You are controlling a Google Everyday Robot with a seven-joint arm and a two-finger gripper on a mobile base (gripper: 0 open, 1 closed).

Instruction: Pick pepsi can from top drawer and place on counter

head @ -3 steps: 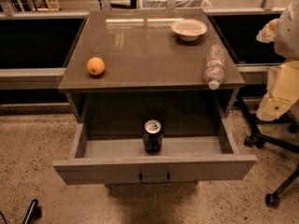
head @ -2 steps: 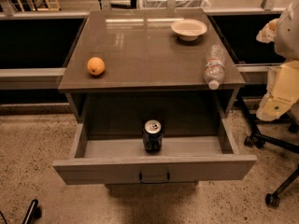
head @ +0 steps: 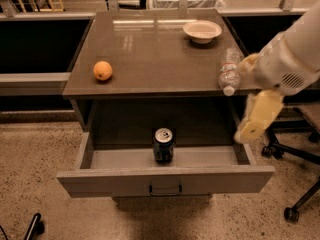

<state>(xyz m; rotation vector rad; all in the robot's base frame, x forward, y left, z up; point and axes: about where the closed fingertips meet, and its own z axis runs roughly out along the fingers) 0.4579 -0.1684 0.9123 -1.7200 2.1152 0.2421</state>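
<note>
The pepsi can (head: 163, 145) stands upright in the middle of the open top drawer (head: 165, 180), close behind its front panel. The counter (head: 150, 49) is above and behind it. My white arm reaches in from the right. My gripper (head: 253, 120) hangs pale yellow over the drawer's right side wall, right of the can and well apart from it. It holds nothing that I can see.
On the counter are an orange (head: 102, 70) at the left, a white bowl (head: 202, 30) at the back right and a clear water bottle (head: 228, 69) lying at the right edge, just by my arm. An office chair base (head: 295, 154) stands at the right.
My arm and gripper have swung in from the far right edge toward the left, now over the drawer's right side. The can, orange, bowl and bottle have not moved.
</note>
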